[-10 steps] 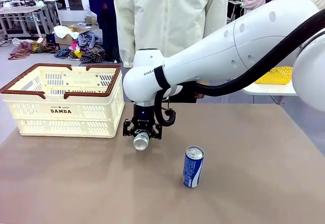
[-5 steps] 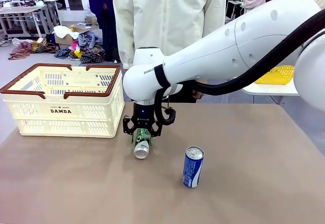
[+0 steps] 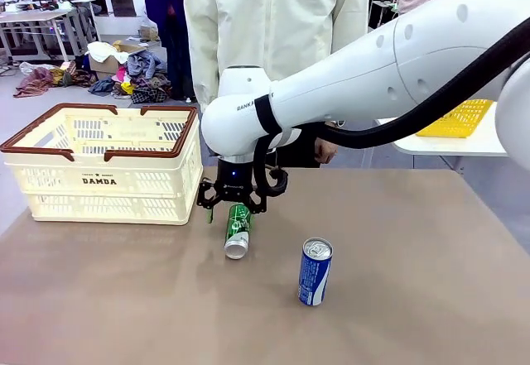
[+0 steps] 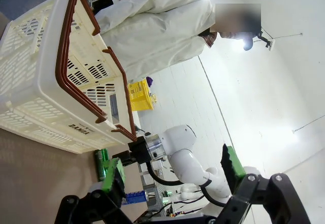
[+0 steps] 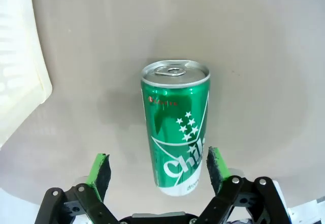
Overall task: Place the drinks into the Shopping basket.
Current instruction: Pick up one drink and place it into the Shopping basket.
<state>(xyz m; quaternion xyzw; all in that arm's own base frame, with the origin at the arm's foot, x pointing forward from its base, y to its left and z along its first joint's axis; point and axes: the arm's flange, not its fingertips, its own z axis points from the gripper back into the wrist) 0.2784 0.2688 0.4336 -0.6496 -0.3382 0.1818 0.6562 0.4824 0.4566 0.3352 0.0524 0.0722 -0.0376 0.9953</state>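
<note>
Table (image 3: pixel 414 299) brown, mostly bare. Shopping basket (image 3: pixel 99 162) stands at its left part, cream lattice with a red-brown rim. Person (image 3: pixel 273 26) in a pale coat stands at the far edge, close behind the right arm (image 3: pixel 373 75). Yellow basket (image 3: pixel 455 121) sits on a separate table behind right. Heap of clothes (image 3: pixel 132 71) lies on the floor far back left.

Right arm reaches across the middle from the right side, wrist turned straight down. Right gripper (image 3: pixel 232 206) hangs just right of the shopping basket's near corner. Its jaws are spread wide and grip nothing. Green can (image 3: pixel 238 231) lies on its side on the table right under them, silver bottom toward the camera. In the right wrist view the green pads (image 5: pixel 101 168) flank the can's bottom end; one stands clear of it, and whether the other touches I cannot tell.

Blue can (image 3: pixel 315 271) stands upright, near the green can on its right, nothing between them.

Left gripper (image 4: pixel 171 172) is held up off the table, jaws wide apart and empty, aimed toward the shopping basket.

Both cans are on the table outside the shopping basket.
</note>
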